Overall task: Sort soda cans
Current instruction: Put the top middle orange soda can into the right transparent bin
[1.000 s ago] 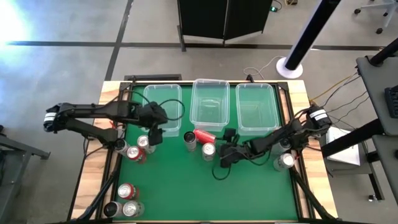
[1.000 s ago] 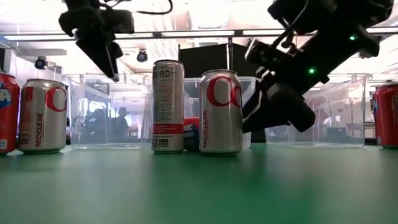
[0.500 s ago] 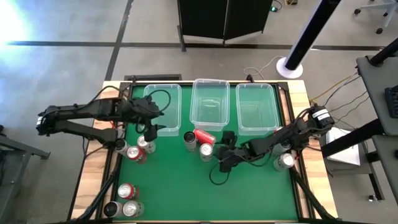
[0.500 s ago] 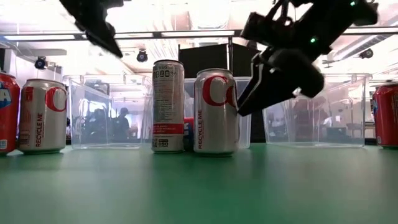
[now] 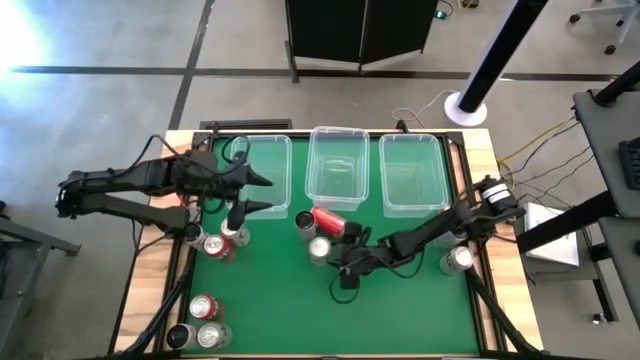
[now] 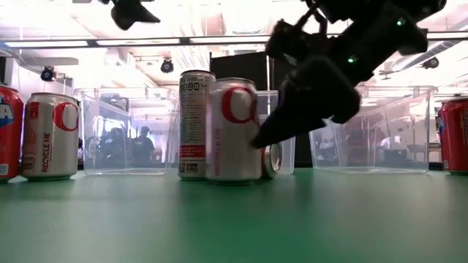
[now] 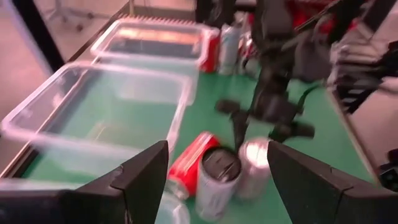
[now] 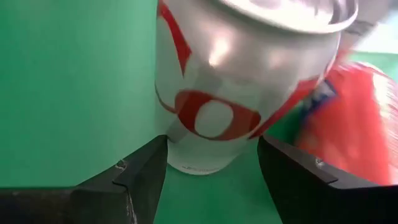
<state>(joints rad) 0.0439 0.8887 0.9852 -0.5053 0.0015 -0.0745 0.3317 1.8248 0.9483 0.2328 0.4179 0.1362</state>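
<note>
The right gripper (image 8: 205, 163) has its jaws spread, closing in on the silver can (image 8: 239, 81) mid-table, just beside the fallen red can (image 5: 330, 220) in front of the middle bin (image 5: 338, 168). It has pushed nearer over the last second, nudging the silver can sideways; a grasp looks imminent. The left gripper (image 5: 262, 193), jaws spread, has lifted away over the left bin (image 5: 282, 150).

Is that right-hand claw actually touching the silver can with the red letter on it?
Cannot tell. In the right wrist view the silver can sits between the open right gripper's fingers, but no pad clearly meets it; the low view hides the spot.
</note>
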